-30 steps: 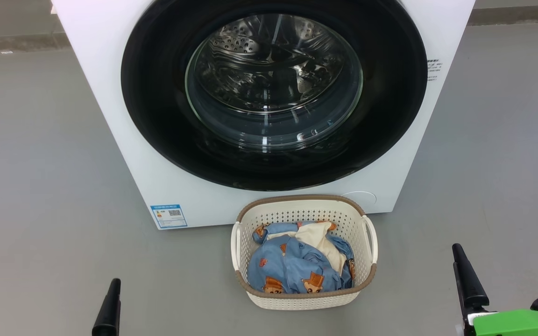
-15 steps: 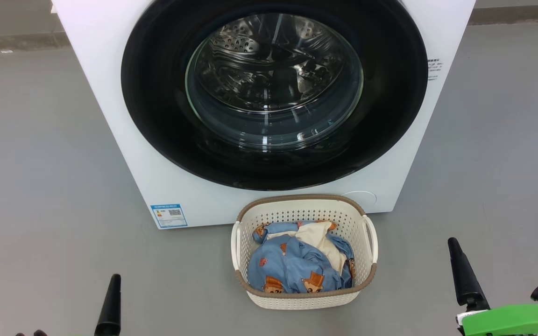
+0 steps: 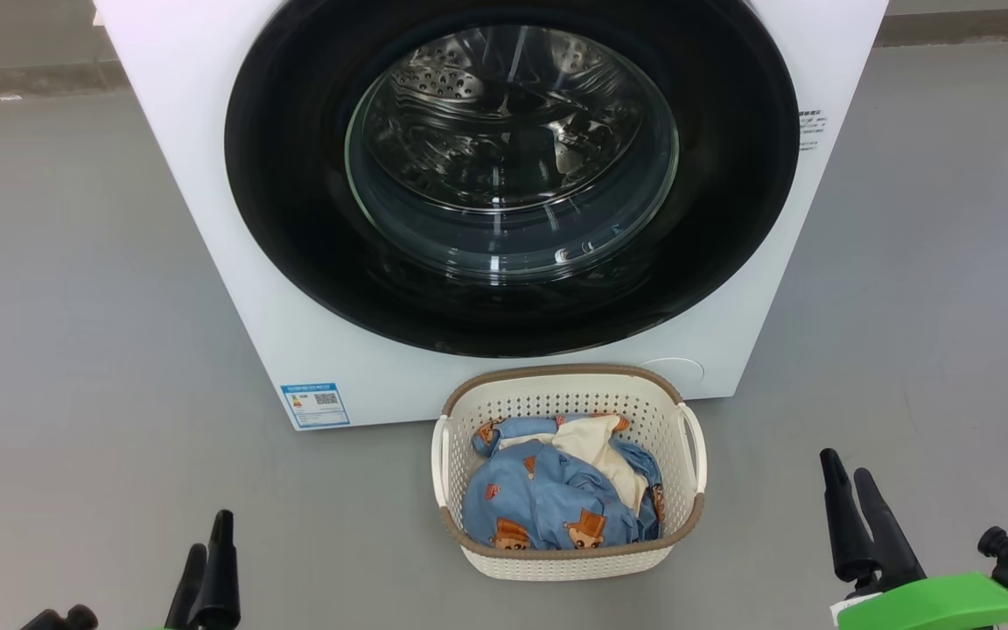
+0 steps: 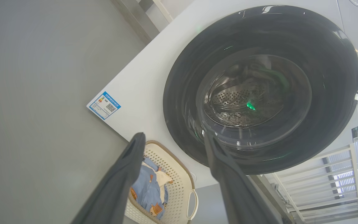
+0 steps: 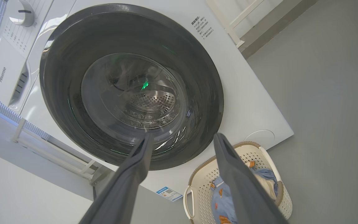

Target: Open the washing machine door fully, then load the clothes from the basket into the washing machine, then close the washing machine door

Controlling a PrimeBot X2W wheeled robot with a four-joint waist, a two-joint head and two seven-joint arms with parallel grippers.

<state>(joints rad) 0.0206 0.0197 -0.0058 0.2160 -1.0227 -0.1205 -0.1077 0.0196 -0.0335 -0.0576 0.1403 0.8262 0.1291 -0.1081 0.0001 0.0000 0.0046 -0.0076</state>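
I see the white washing machine (image 3: 198,175) standing toward the far edge of the grey floor (image 3: 66,350); the washing machine door (image 3: 294,227), glossy black around a clear glass bowl, is shut; the basket (image 3: 570,564) sits on the floor just in front of the machine; the clothes (image 3: 548,503), blue bear print with a cream piece, lie bunched inside it; my left tool (image 4: 173,138) and right tool (image 5: 183,137) hover toward the floor's near edge, one either side of the basket and well apart from it, each spread wide and holding nothing.

The left gripper (image 3: 211,530) and right gripper (image 3: 844,465) have tapered dark fingers (image 3: 883,525); green wrist housing (image 3: 933,608).
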